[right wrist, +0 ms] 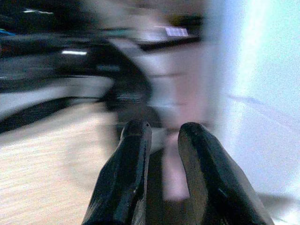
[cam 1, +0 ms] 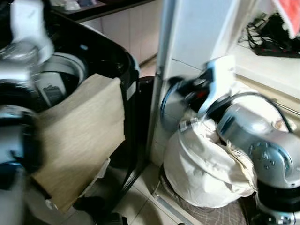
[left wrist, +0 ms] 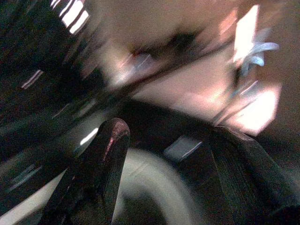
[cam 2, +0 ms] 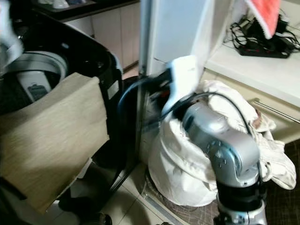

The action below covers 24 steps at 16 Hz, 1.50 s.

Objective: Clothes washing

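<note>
A black top-load washing machine stands at the left with its lid up and its grey drum showing. A beige cloth hangs over its front edge. At the right, a white bag holds a heap of white clothes. My right gripper is blurred in the air between the washer and the bag. Its fingers are nearly together with nothing between them. My left gripper is over the drum, its fingers wide apart and empty.
A white upright panel rises between the washer and the bag. At the right, a pale counter carries a black power strip with cables, and a red cloth hangs above it. Pale tiled floor lies below.
</note>
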{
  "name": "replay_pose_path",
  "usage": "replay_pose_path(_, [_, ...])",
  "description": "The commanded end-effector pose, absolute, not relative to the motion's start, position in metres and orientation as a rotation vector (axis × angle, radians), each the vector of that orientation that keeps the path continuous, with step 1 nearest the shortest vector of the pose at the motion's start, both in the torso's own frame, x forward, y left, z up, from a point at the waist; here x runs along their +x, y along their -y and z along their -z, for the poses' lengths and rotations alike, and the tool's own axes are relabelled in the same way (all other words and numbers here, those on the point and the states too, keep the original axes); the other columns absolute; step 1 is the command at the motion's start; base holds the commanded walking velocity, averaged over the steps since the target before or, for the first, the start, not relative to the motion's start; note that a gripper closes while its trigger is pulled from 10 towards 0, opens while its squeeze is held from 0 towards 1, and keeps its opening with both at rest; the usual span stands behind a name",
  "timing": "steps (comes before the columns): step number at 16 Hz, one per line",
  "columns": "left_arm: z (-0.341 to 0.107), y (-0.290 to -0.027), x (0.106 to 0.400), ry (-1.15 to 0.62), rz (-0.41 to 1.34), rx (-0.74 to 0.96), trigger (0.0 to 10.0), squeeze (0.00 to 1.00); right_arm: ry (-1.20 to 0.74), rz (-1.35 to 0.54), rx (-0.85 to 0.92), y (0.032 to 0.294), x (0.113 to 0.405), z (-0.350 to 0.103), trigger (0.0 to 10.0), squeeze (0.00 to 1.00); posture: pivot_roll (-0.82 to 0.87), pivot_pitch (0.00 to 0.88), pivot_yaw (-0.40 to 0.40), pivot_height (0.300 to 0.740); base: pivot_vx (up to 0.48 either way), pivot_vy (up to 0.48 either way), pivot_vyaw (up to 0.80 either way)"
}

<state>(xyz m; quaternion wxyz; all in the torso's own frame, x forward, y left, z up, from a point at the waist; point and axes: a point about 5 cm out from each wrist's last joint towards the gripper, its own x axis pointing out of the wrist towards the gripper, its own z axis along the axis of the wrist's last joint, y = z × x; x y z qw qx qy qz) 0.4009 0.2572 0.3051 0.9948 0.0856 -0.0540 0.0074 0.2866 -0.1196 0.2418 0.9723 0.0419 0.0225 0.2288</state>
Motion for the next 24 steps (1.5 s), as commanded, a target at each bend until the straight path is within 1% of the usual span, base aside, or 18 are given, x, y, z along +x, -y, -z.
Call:
replay_pose_path(1, [-0.299, -0.23, 0.397, 0.165, 0.189, 0.121, 10.0, 0.0, -0.054, -0.195, 0.061, 0.153, 0.293, -0.239, 10.0, 0.7, -0.06, 0.025, -0.027, 0.74, 0.0, 0.0, 0.0])
replay_pose_path(2, [-0.286, -0.206, 0.388, 0.198, 0.334, 0.153, 10.0, 0.0, -0.064, -0.048, 0.049, 0.174, 0.291, -0.235, 10.0, 1.0, -0.07, 0.027, -0.022, 0.74, 0.0, 0.0, 0.0])
replay_pose_path(4, [-0.275, -0.183, 0.375, 0.231, 0.474, 0.199, 10.0, 0.0, -0.071, 0.079, 0.015, 0.196, 0.286, -0.232, 10.0, 1.0, -0.08, 0.033, -0.015, 0.74, 0.0, 0.0, 0.0])
replay_pose_path(5, [-0.267, -0.164, 0.363, 0.266, 0.58, 0.213, 10.0, 0.0, -0.081, 0.157, -0.006, 0.211, 0.281, -0.23, 10.0, 1.0, -0.09, 0.037, -0.011, 0.74, 0.0, 0.0, 0.0])
replay_pose_path(6, [-0.264, -0.154, 0.357, 0.281, 0.626, 0.204, 10.0, 0.0, -0.09, 0.182, -0.009, 0.217, 0.279, -0.229, 10.0, 1.0, -0.09, 0.038, -0.01, 0.74, 0.0, 0.0, 0.0])
replay_pose_path(7, [-0.261, -0.139, 0.346, 0.316, 0.708, 0.18, 10.0, 0.0, -0.108, 0.208, -0.012, 0.225, 0.278, -0.225, 10.0, 1.0, -0.1, 0.039, -0.008, 0.74, 0.0, 0.0, 0.0])
replay_pose_path(8, [-0.259, -0.133, 0.34, 0.321, 0.744, 0.175, 10.0, 0.0, -0.114, 0.218, -0.004, 0.229, 0.279, -0.224, 10.0, 1.0, -0.1, 0.042, -0.005, 0.74, 0.0, 0.0, 0.0])
replay_pose_path(9, [-0.251, -0.121, 0.329, 0.301, 0.822, 0.206, 10.0, 0.0, -0.134, 0.194, 0.025, 0.238, 0.285, -0.221, 10.0, 1.0, -0.1, 0.042, 0.0, 0.74, 0.0, 0.0, 0.0])
replay_pose_path(11, [-0.245, -0.109, 0.316, 0.266, 0.905, 0.23, 10.0, 0.0, -0.157, 0.087, 0.089, 0.245, 0.299, -0.218, 10.0, 1.0, -0.1, 0.043, 0.004, 0.74, 0.0, 0.0, 0.0])
replay_pose_path(14, [-0.242, -0.101, 0.31, 0.26, 0.905, 0.22, 10.0, 0.0, -0.187, -0.001, 0.198, 0.255, 0.318, -0.206, 10.0, 1.0, -0.1, 0.045, 0.005, 0.74, 0.0, 0.0, 0.0])
replay_pose_path(15, [-0.238, -0.1, 0.307, 0.236, 0.91, 0.214, 10.0, 0.0, -0.234, 0.018, 0.186, 0.263, 0.328, -0.196, 10.0, 1.0, -0.1, 0.044, 0.003, 0.74, 0.0, 0.0, 0.0])
replay_pose_path(16, [-0.238, -0.1, 0.306, 0.233, 0.908, 0.218, 10.0, 0.0, -0.252, 0.021, 0.179, 0.265, 0.33, -0.193, 10.0, 1.0, -0.09, 0.044, 0.001, 0.74, 0.0, 0.0, 0.0])
replay_pose_path(17, [-0.237, -0.099, 0.304, 0.222, 0.906, 0.226, 10.0, 0.0, -0.307, 0.029, 0.13, 0.268, 0.333, -0.184, 10.0, 0.13, -0.08, 0.043, -0.004, 0.74, 0.0, 0.0, 0.0])
replay_pose_path(18, [-0.236, -0.1, 0.302, 0.209, 0.912, 0.238, 10.0, 0.0, -0.369, 0.02, 0.109, 0.268, 0.334, -0.174, 10.0, 0.0, -0.08, 0.045, -0.008, 0.74, 0.0, 0.0, 0.0])
replay_pose_path(20, [-0.234, -0.1, 0.298, 0.183, 0.927, 0.233, 10.0, 0.0, -0.418, 0.017, 0.113, 0.271, 0.337, -0.163, 10.0, 0.0, -0.08, 0.042, -0.011, 0.74, 0.0, 0.0, 0.0])
replay_pose_path(22, [-0.231, -0.097, 0.291, 0.14, 0.996, 0.211, 10.0, 0.0, -0.426, 0.008, 0.138, 0.273, 0.341, -0.156, 10.0, 0.0, -0.07, 0.045, -0.015, 0.74, 0.0, 0.0, 0.0])
replay_pose_path(23, [-0.23, -0.096, 0.286, 0.129, 1.033, 0.204, 10.0, 0.0, -0.424, 0.016, 0.153, 0.275, 0.341, -0.156, 2.7, 0.0, -0.08, 0.044, -0.016, 0.74, 0.0, 0.0, 0.0])
replay_pose_path(24, [-0.228, -0.095, 0.282, 0.12, 1.062, 0.197, 10.0, 0.0, -0.423, 0.016, 0.172, 0.276, 0.341, -0.155, 0.0, 0.0, -0.07, 0.042, -0.017, 0.74, 0.0, 0.0, 0.0])
